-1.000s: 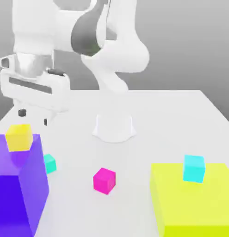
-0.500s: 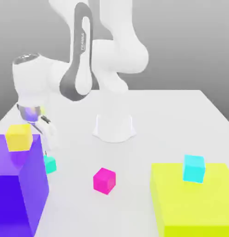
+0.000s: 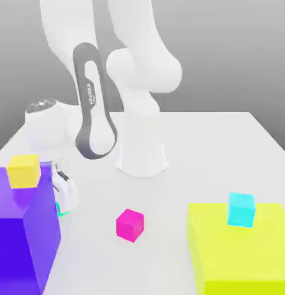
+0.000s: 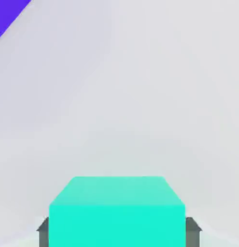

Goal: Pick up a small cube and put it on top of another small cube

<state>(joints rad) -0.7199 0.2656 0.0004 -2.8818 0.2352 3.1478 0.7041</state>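
- A white robot arm (image 3: 95, 115) bends down over a white table (image 3: 225, 150), toward the exterior view's left.
- Its hand (image 3: 64, 203) is low at the table, just beside the big purple block (image 3: 21, 230), on that block's side toward the exterior view's right.
- The hand is closed on the small teal cube (image 4: 116, 212); in the hand view a dark finger (image 4: 42, 230) presses each of two opposite sides of the cube.
- In the exterior view the teal cube (image 3: 60, 208) is mostly hidden behind the hand, with just a sliver showing next to the purple block.
- The small pink cube (image 3: 130, 224) sits on the table, apart from the purple block, toward the exterior view's right.
- A small yellow cube (image 3: 24, 170) rests on top of the purple block.
- A big yellow block (image 3: 242, 253) stands well apart from the purple block, on the far side of the pink cube, with a small light blue cube (image 3: 242, 209) on top of it.
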